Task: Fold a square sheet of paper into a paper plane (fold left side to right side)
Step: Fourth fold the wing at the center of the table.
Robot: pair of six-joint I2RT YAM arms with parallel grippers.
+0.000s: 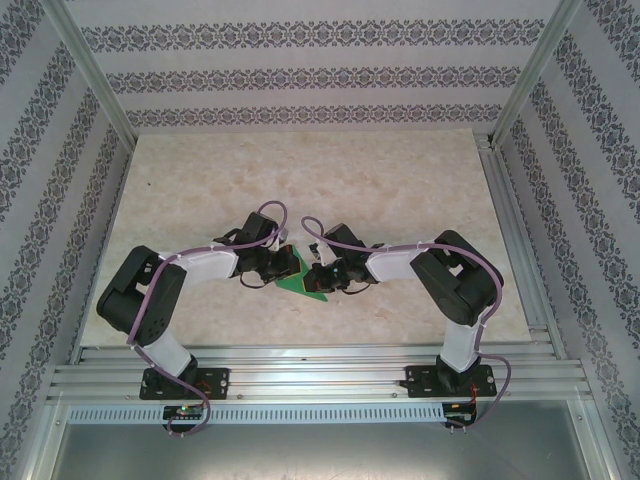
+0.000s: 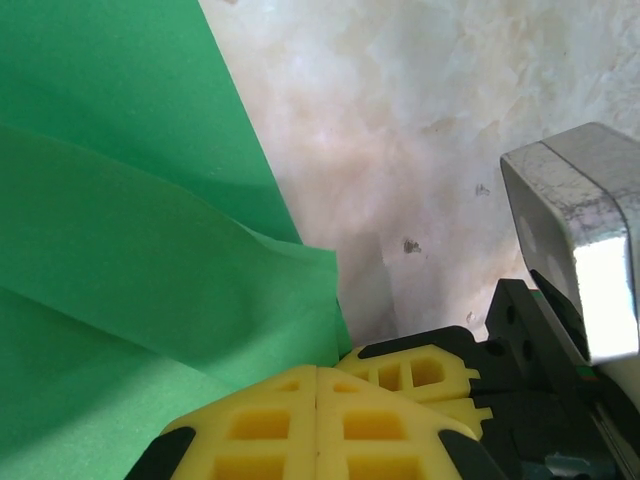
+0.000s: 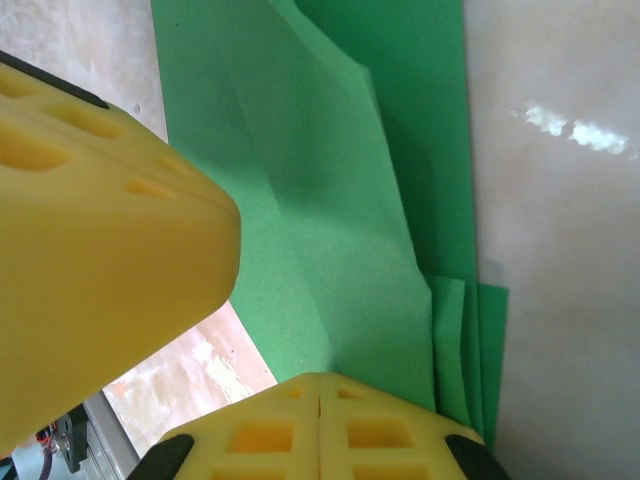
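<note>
Though the paper point(image 1: 300, 272) already carries several folds, it is not a slim dart yet. From above it reads as a broad green triangle. The right wrist view shows stacked layers stepping along one edge and a raised crease running up the middle. In the left wrist view the flaps billow rather than lie flat. I judge the task about midway: the early folds are in, while flattening the creases and making the narrowing folds remain.

Its point aims toward the far side of the table point(image 1: 400, 190), leaning a little left, and its wide end faces the near edge. The long axis runs near to far, slightly tilted. It lies on the table near the front middle, between the two hands.

The left hand point(image 1: 270, 268) sits at the paper's left edge with fingers together, tips just at the green edge; whether paper is nipped between them I cannot tell. The right hand point(image 1: 326, 276) sits at the right edge, fingers together too, tips over the layered corner, seemingly pressing rather than clamping.
</note>
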